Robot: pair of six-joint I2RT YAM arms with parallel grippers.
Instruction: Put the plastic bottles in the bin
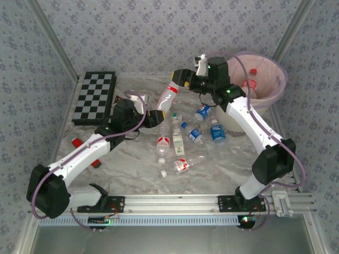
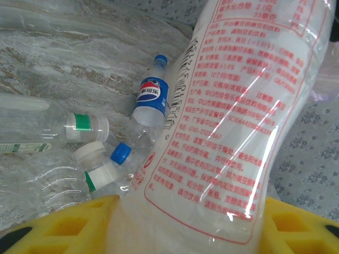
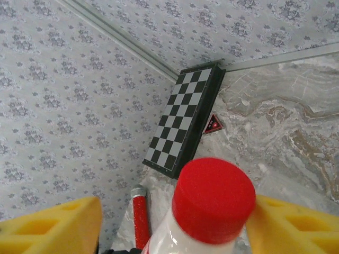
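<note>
A large clear plastic bottle (image 1: 166,99) with red print and a red cap hangs slanted above the table's middle. My left gripper (image 1: 158,116) is shut on its lower end, and the printed body (image 2: 238,121) rises from between the yellow pads (image 2: 69,225). My right gripper (image 1: 181,79) stands open around its red cap (image 3: 214,198); one finger touches the cap and a gap shows on the other side. Several smaller bottles (image 1: 203,112) lie on the marble below, among them a blue-labelled one (image 2: 151,100). The bin (image 1: 275,92), pink-lined, stands at the back right with bottles inside.
A black-and-white chequered board (image 1: 95,97) lies at the back left, also seen as the board (image 3: 185,121) near the wall corner. A red stick-like object (image 3: 139,222) lies close to it. Patterned walls close the table on three sides.
</note>
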